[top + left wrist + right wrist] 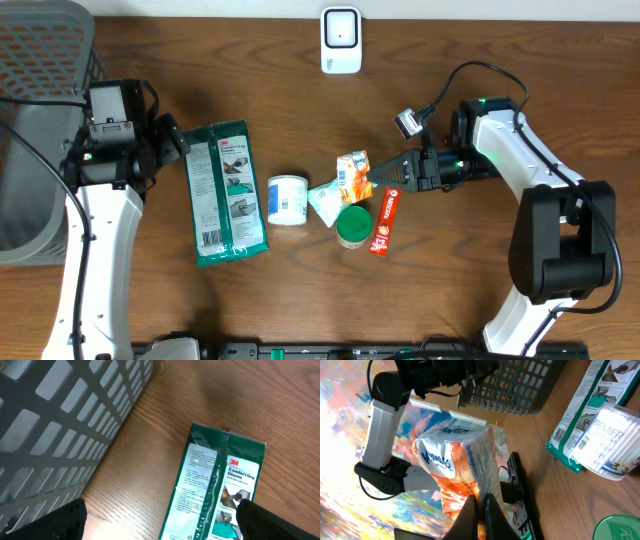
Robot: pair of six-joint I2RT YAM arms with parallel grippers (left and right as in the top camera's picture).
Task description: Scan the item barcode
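My right gripper (378,174) is shut on an orange and white tissue packet (352,170), held high above the table's middle. The right wrist view shows the packet (455,460) pinched at its lower edge between the closed fingers (481,505). A white barcode scanner (341,40) stands at the back edge, well away from the packet. My left gripper (176,140) is open beside the top end of a flat green glove pack (226,192). In the left wrist view the fingers (270,520) spread wide over the pack (220,485), holding nothing.
A grey mesh basket (40,130) stands at the far left, close to the left arm. Near the middle lie a white tub (288,199), a pale green sachet (325,202), a green lid (353,225) and a red tube pack (384,222).
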